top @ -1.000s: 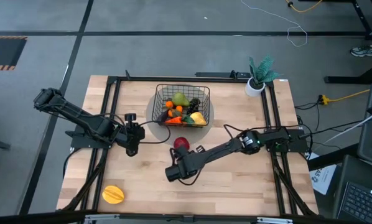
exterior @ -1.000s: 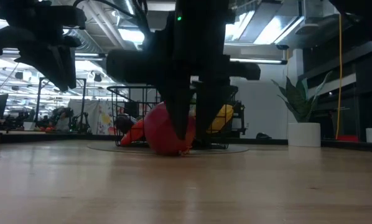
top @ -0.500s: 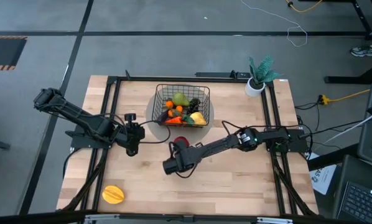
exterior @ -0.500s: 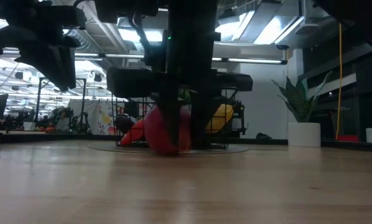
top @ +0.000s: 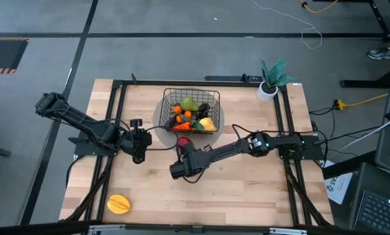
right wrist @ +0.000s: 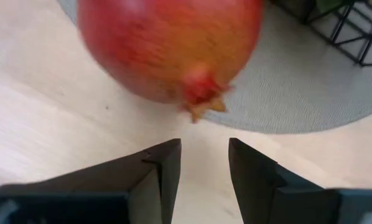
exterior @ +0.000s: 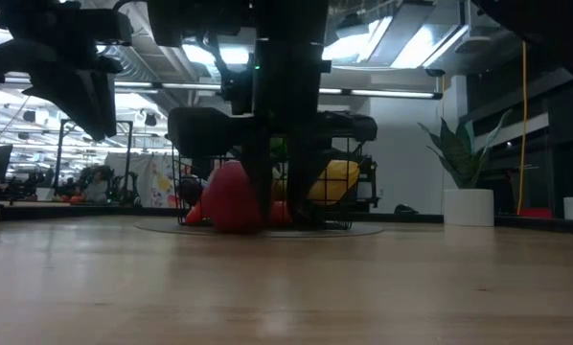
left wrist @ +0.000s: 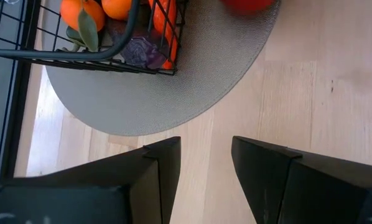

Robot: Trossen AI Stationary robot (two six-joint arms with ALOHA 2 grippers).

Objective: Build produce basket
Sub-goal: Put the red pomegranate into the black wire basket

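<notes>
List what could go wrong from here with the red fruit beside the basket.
1. The red fruit is round and lies ahead of the right tool, not between its fingers. The finger gap looks narrower than the fruit, so an advance could push it rolling rather than grip it.
2. The fruit lies close to the basket, so a descent there might strike the wire wall.

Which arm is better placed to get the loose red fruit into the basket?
Right. Its tool hangs right at the red fruit beside the basket; the left tool sits farther off.
</notes>
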